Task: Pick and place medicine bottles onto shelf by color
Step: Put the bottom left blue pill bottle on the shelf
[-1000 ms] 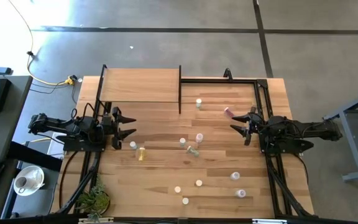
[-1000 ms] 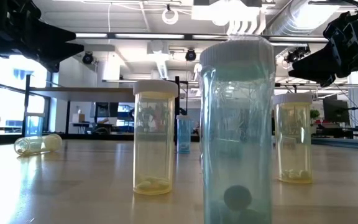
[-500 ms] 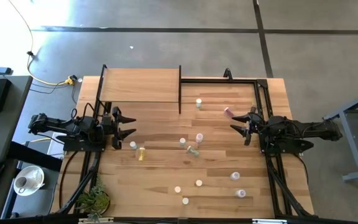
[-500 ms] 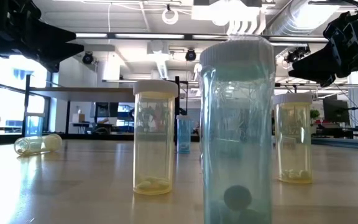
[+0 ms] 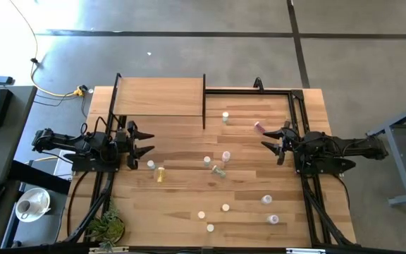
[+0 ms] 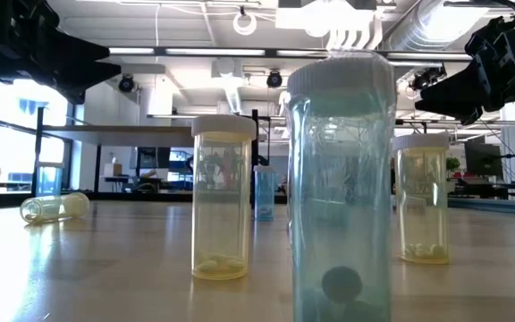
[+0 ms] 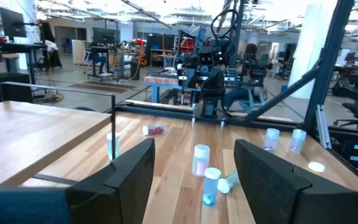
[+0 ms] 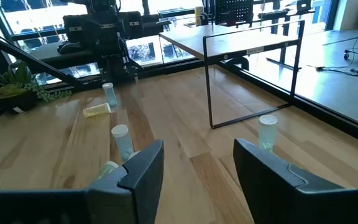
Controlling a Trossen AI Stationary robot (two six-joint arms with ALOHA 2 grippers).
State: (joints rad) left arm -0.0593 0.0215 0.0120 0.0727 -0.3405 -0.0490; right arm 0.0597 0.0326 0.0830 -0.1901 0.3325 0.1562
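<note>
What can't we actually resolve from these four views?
- High view: bottle tints near the table's front edge are too small to tell.
- Low view: the large blue bottle blocks the bottles behind it; its base is cut off by the bottom edge.
- Left wrist view: the left gripper hides the table near it.
- Right wrist view: the green bottle is half hidden by a finger.

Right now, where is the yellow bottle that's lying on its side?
In the high view the tipped yellow bottle lies on the table's left half, just ahead of the open left gripper, beside an upright pale blue bottle.
</note>
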